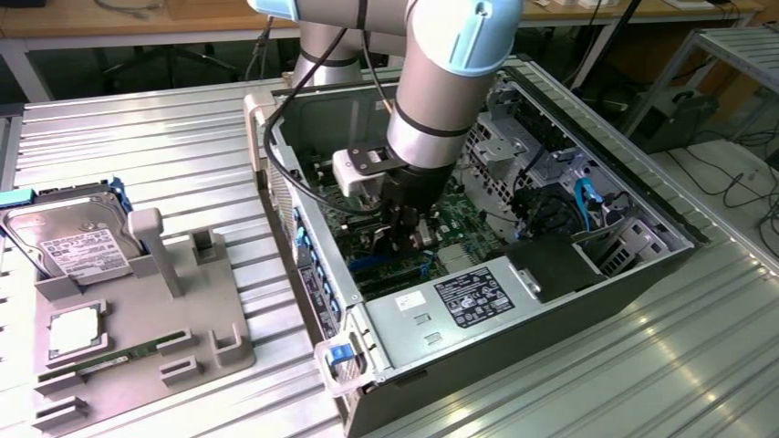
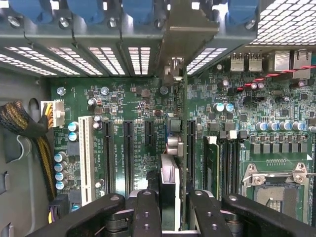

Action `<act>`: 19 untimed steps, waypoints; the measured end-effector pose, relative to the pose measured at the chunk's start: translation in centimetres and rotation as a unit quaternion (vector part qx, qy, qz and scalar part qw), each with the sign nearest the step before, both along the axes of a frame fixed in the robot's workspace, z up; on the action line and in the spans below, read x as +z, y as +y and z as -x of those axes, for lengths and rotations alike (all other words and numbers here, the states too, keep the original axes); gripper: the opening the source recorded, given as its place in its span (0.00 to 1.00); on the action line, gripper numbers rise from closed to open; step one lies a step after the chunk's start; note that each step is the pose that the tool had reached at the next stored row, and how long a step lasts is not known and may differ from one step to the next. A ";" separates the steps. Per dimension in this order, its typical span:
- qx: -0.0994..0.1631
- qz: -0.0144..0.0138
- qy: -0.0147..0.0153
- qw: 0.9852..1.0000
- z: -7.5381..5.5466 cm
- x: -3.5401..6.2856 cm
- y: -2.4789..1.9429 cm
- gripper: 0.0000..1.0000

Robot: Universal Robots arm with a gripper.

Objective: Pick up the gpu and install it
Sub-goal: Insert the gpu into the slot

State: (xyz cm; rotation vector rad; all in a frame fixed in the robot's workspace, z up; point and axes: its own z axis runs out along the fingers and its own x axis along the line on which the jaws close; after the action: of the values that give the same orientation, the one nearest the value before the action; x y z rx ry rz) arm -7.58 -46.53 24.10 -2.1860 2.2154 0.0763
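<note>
ribbed aluminium table (image 1: 182, 155) (desks behind) carries the open pc case (image 1: 633, 274); gripper (image 2: 168, 207) inside clamps the gpu (image 2: 168, 177).

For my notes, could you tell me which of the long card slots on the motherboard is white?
The slot beside the blue capacitors, nearest the braided cable bundle; the other slots are black.

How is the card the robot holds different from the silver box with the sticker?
The gpu is a thin green board; the hard drive is a boxy silver block. The gpu is held by the fingers inside the case; the hard drive stands outside in the grey rack.
</note>
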 end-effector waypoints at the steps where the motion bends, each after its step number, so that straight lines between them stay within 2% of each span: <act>1: 0.000 0.000 0.000 1.000 0.0 -0.01 0.00 0.28; 14: 0.000 -0.001 0.000 1.000 0.1 -1.05 0.02 0.28; 19: 0.000 -0.002 0.000 1.000 0.1 -1.12 0.03 0.28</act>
State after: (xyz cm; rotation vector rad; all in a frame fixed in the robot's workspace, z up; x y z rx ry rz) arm -7.64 -46.51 22.97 -2.1841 2.2135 0.0808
